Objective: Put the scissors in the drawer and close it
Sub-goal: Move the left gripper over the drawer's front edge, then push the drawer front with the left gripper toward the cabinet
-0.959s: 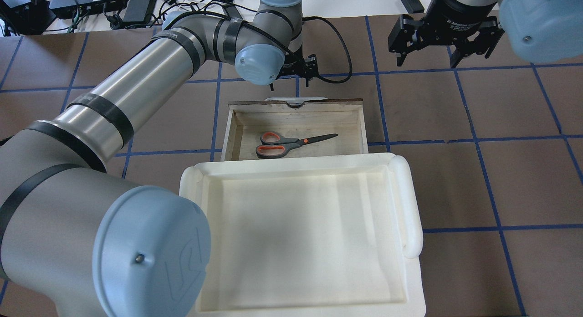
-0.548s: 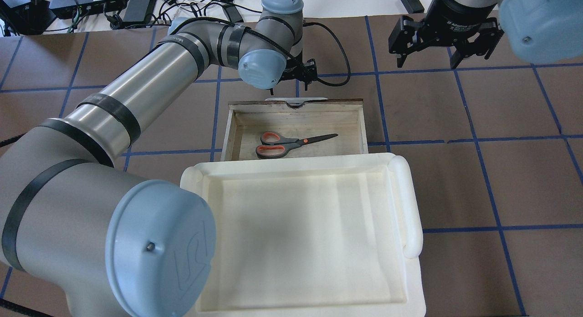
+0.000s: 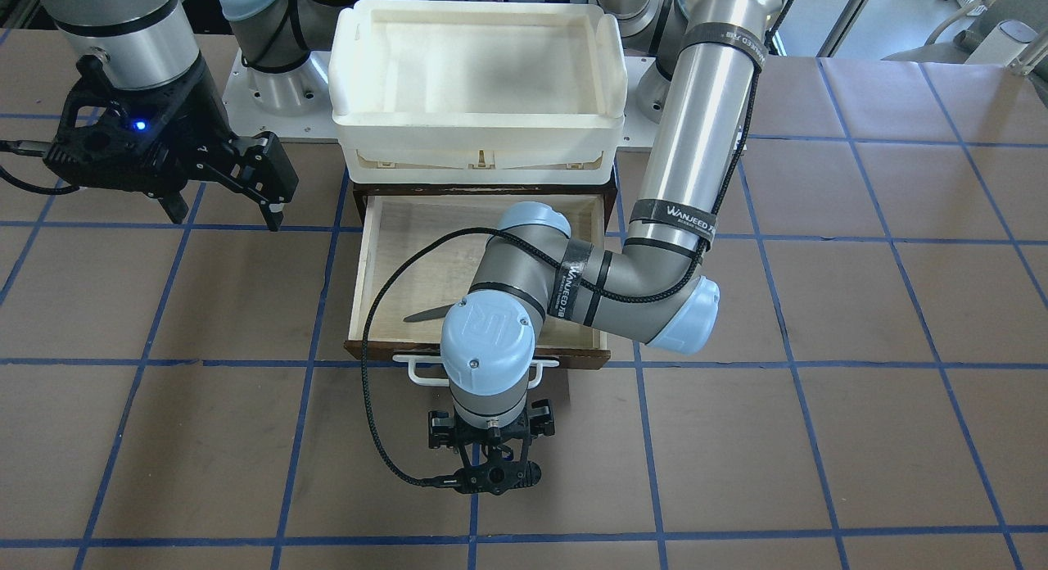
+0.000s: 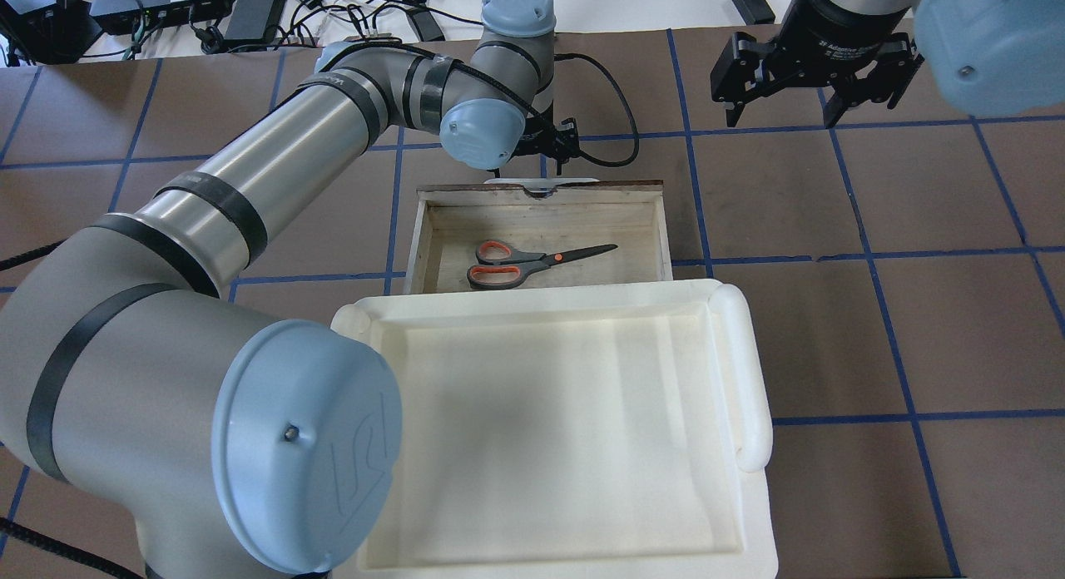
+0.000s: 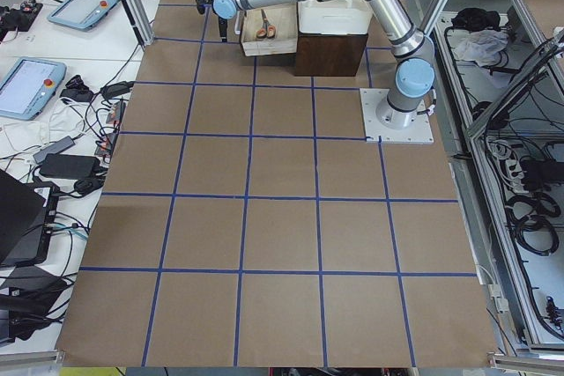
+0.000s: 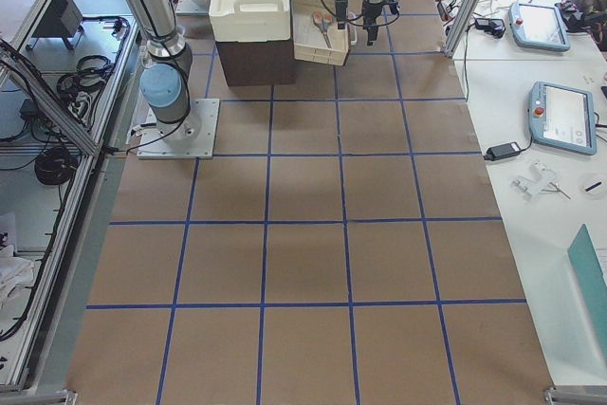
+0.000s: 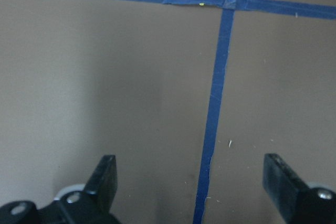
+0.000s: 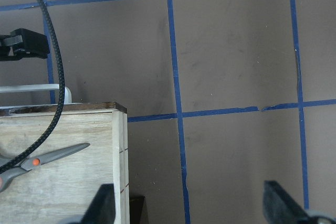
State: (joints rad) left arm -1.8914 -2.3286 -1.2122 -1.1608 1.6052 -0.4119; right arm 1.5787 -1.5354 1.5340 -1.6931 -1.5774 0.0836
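Note:
The scissors (image 4: 532, 261) lie flat inside the open drawer (image 4: 433, 230), handles to the view's left; they also show in the right wrist view (image 8: 47, 158). The drawer's dark front with its white handle (image 4: 532, 182) faces away from the robot. My left gripper (image 4: 537, 153) hangs open and empty just beyond the handle, over bare table; its left wrist view (image 7: 194, 182) shows both fingers spread wide. My right gripper (image 4: 778, 105) is open and empty, high up to the right of the drawer, and also shows in the front-facing view (image 3: 225, 210).
A white plastic tray (image 4: 749, 371) sits on the dark cabinet (image 5: 330, 55) above the drawer's slot. A black cable (image 3: 368, 373) loops from the left wrist over the drawer. Blue tape lines cross the brown table.
The left arm has shifted slightly, its gripper moving a little lower beyond the drawer handle. The scissors, drawer and right arm have not moved.

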